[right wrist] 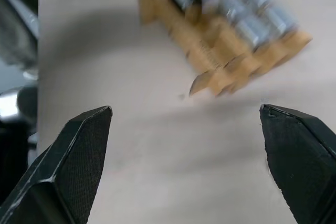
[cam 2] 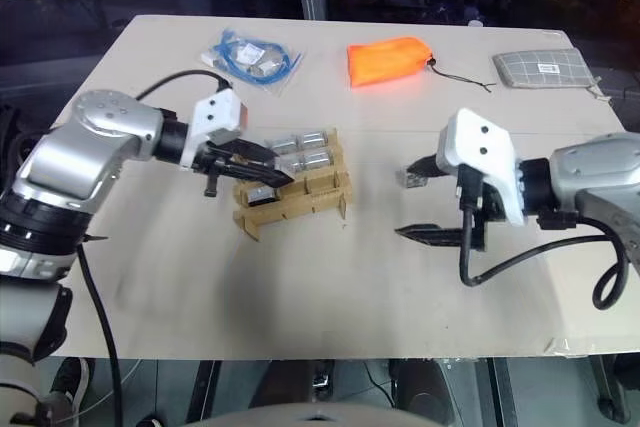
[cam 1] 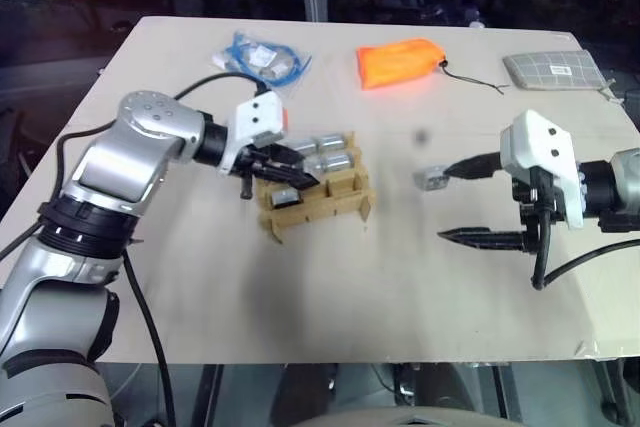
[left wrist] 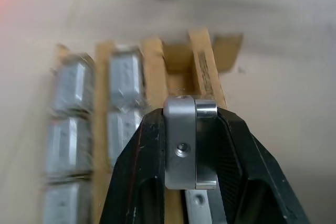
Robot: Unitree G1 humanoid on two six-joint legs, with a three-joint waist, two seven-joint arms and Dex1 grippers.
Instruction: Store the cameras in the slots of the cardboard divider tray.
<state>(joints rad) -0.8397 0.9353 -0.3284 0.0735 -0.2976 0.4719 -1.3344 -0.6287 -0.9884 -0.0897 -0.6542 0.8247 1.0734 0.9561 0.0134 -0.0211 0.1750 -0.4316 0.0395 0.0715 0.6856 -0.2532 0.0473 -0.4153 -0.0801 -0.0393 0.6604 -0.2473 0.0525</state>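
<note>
My left jaws [cam 1: 285,175] are clamped on a camera [left wrist: 185,142], reaching in from nine o'clock, tilted down over the cardboard divider tray [cam 1: 330,199]. My right jaws [cam 1: 470,202] stand wide apart and empty, pointing in from three o'clock, hovering above the tabletop [cam 1: 330,287].

The tray sits near the tabletop's centre. Several cameras already fill its slots toward twelve o'clock; the row toward six o'clock holds one at its left end, and its other slots look open. One loose camera [cam 1: 432,179] lies on the tabletop at about three o'clock of the tray, just beside my upper right fingertip.

An orange pouch [cam 1: 400,62], a grey checked pouch [cam 1: 555,69] and a bag of blue cable [cam 1: 258,57] lie along the twelve o'clock edge. Toward six o'clock the tabletop is bare.
</note>
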